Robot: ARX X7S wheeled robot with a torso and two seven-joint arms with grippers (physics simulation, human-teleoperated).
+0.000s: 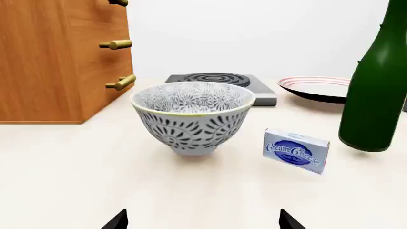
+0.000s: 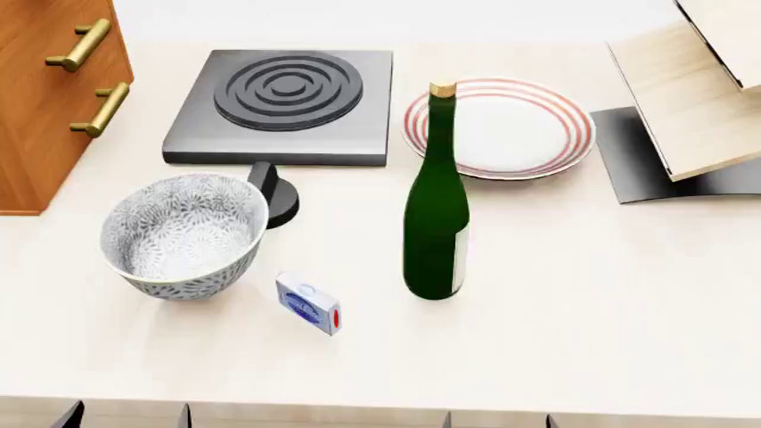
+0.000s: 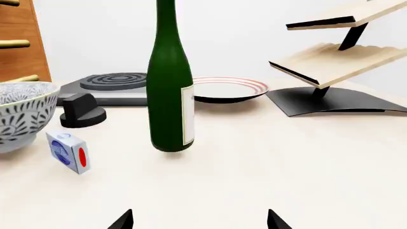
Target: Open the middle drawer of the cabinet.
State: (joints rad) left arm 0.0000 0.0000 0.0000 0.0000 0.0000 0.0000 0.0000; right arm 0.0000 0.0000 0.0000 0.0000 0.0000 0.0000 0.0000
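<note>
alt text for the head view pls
A pale tabletop seen from above holds a patterned grey-white bowl, small blue cream cheese box, upright green glass bottle, dark stove burner and red-rimmed plate; an orange-brown wooden cabinet stands far left.

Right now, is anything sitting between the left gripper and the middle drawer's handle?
Partly. The patterned bowl stands straight ahead of the left gripper, with the cabinet behind it and off to one side. The middle drawer handle itself has nothing in front of it, so a path around the bowl's cabinet side looks free.

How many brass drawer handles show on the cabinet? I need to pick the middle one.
3 in the left wrist view: top, cut by the frame edge, middle, bottom. The head view shows only two.
</note>
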